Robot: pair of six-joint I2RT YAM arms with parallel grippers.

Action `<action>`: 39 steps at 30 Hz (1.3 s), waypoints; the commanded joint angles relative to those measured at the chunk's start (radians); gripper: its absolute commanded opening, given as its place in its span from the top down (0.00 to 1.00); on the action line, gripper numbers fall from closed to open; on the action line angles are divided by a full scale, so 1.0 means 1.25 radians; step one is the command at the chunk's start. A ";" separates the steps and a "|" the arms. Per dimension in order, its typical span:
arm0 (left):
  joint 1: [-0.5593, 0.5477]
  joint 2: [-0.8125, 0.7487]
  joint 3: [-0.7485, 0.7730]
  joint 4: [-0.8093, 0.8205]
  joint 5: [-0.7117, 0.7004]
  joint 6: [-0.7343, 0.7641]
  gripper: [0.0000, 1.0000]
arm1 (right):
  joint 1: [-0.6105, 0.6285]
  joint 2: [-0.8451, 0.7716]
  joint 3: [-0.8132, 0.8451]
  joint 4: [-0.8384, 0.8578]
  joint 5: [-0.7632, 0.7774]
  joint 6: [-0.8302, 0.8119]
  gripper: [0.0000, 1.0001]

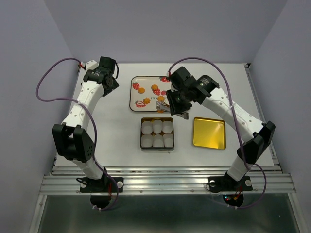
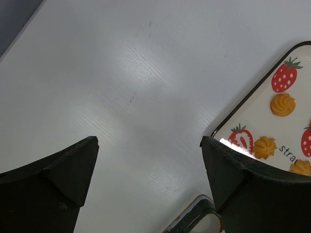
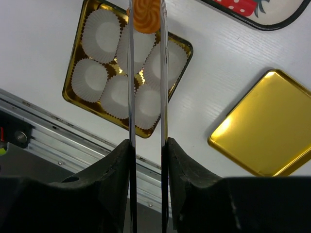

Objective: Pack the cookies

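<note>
My right gripper (image 3: 148,145) is shut on a pair of metal tongs (image 3: 130,87). The tong tips pinch one orange cookie (image 3: 146,17), held above the back row of the open gold tin (image 3: 68,94), which is lined with white paper cups (image 3: 90,76). From above, the right gripper (image 1: 177,104) hangs between the tin (image 1: 156,149) and the strawberry-printed tray (image 1: 146,82). More cookies (image 1: 141,90) lie on that tray, three of them showing in the left wrist view, one being (image 2: 282,104). The left gripper (image 2: 148,145) is open over bare table, left of the tray (image 2: 252,104).
The tin's gold lid (image 1: 209,132) lies flat to the right of the tin, also seen as the lid (image 3: 265,126). A metal rail (image 1: 165,182) runs along the table's near edge. Purple cables loop off both arms.
</note>
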 commanded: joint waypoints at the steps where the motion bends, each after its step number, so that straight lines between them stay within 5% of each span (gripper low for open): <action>1: -0.005 0.003 0.020 0.020 -0.039 -0.016 0.01 | 0.015 -0.073 -0.030 0.035 0.035 0.040 0.62; 39: -0.015 -0.041 -0.107 0.094 -0.059 -0.026 0.01 | 0.101 -0.167 -0.283 0.093 0.085 0.050 0.61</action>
